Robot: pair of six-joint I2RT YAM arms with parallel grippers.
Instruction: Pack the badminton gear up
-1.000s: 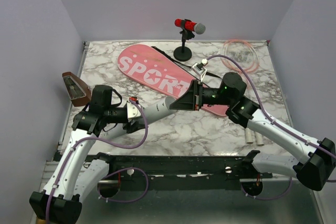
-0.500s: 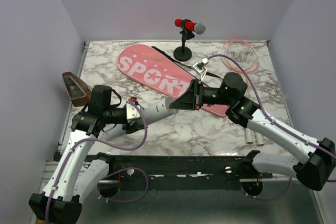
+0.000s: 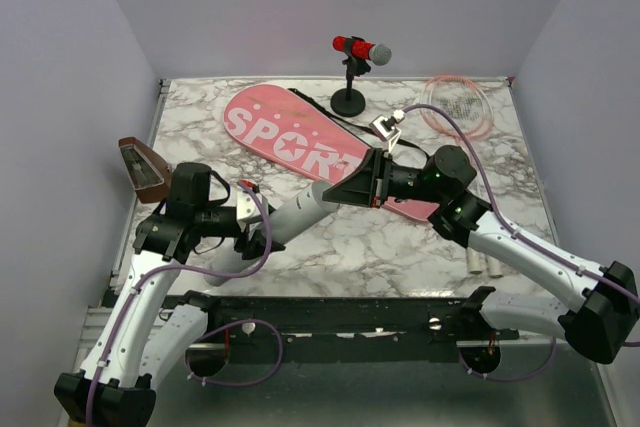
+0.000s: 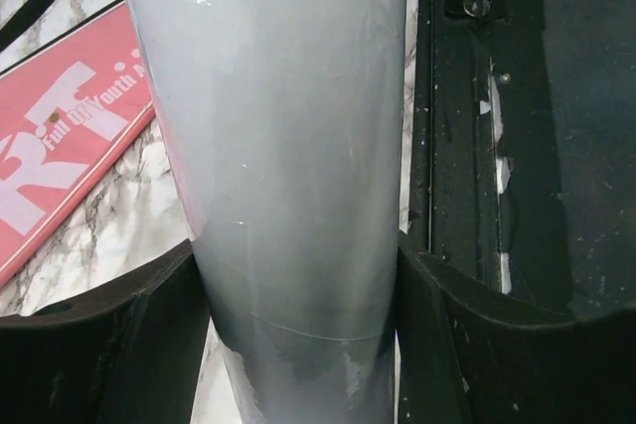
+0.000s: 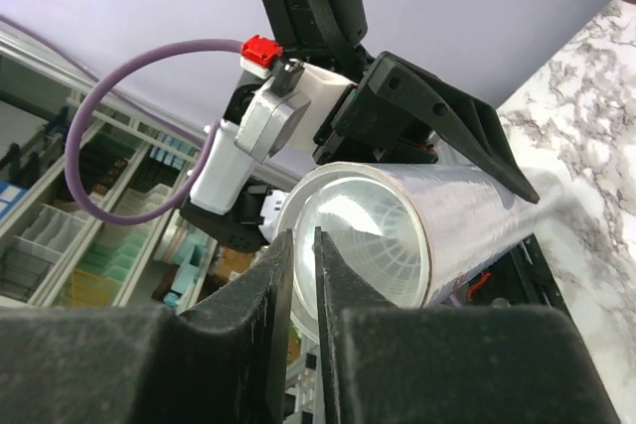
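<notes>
The left gripper (image 4: 298,245) is seen clamped on one long white tube (image 3: 305,207), its two black fingers (image 4: 129,335) pressed against the smooth, rounded wall on either side. The tube is held off the marble table (image 3: 400,247), near its middle, and slopes up toward the right arm. There the right gripper (image 5: 303,245) is set at the tube's capped round end. Its two fingers are drawn almost together, with only a thin slit left, one outside the rim and one across the cap. Whether the rim is pinched cannot be told.

One long pink bag (image 3: 285,137), lettered "SPORT" in white and fitted with a black strap (image 3: 315,105), is laid diagonally from the far left corner toward the centre. Thin pink-framed rackets (image 3: 457,105) are seen overlapping at the far right corner, and two white handles (image 3: 481,264) lie near the near edge. One red microphone (image 3: 360,49) is stood at the far edge, and one brown wedge-shaped box (image 3: 145,169) at the left edge.
</notes>
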